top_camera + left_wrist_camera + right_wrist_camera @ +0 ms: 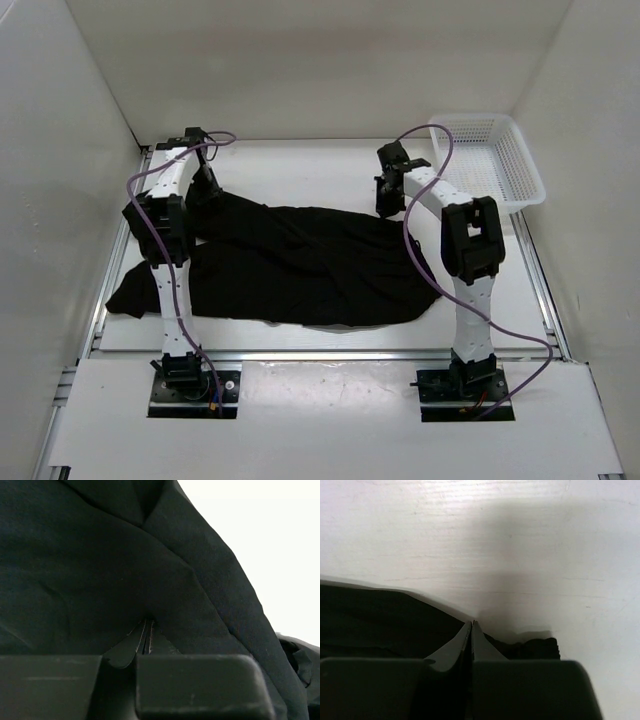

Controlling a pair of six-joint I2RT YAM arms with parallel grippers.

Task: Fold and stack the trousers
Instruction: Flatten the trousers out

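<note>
The black trousers lie spread across the white table, with one end hanging toward the left edge. My left gripper is at their far left part. In the left wrist view its jaws are shut, and the fabric creases in toward the tips. My right gripper is at the trousers' far right edge. In the right wrist view it is shut right at the hem of the fabric, with cloth on both sides of the fingers.
A white mesh basket stands at the back right corner of the table. White walls enclose the table on the left, back and right. Purple cables loop off both arms.
</note>
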